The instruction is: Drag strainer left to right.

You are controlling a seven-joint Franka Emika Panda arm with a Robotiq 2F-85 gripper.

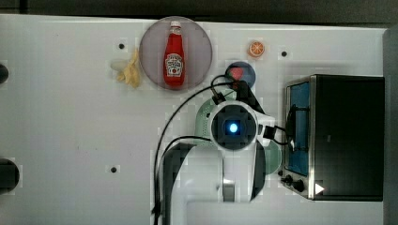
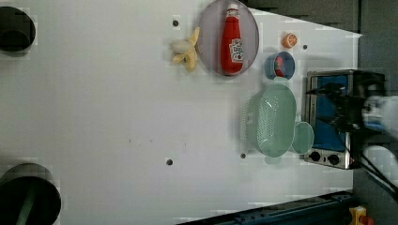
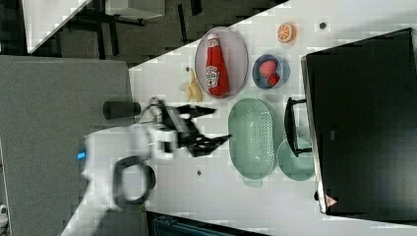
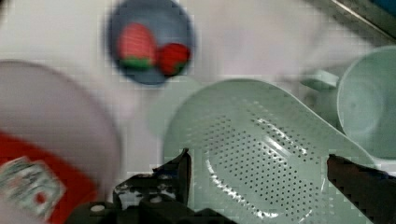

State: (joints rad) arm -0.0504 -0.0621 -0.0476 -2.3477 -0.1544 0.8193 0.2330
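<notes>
The strainer (image 2: 271,119) is a pale mint-green oval colander dotted with small holes, standing on the white table beside the toaster oven. In the top view the arm's wrist covers most of the strainer (image 1: 202,117). My gripper (image 4: 257,172) hangs open above the strainer (image 4: 261,158), one dark finger (image 4: 180,168) toward one rim and the other toward the opposite rim, nothing between them. In the right view the gripper (image 3: 220,124) shows at the left of the strainer (image 3: 253,137), raised off the table.
A green mug (image 2: 302,137) touches the strainer on the side toward the toaster oven (image 1: 345,136). A blue bowl of strawberries (image 2: 280,65), a plate with a ketchup bottle (image 2: 232,40), a banana (image 2: 187,49) and an orange (image 2: 289,40) lie beyond it. Cables (image 1: 164,140) trail from the arm.
</notes>
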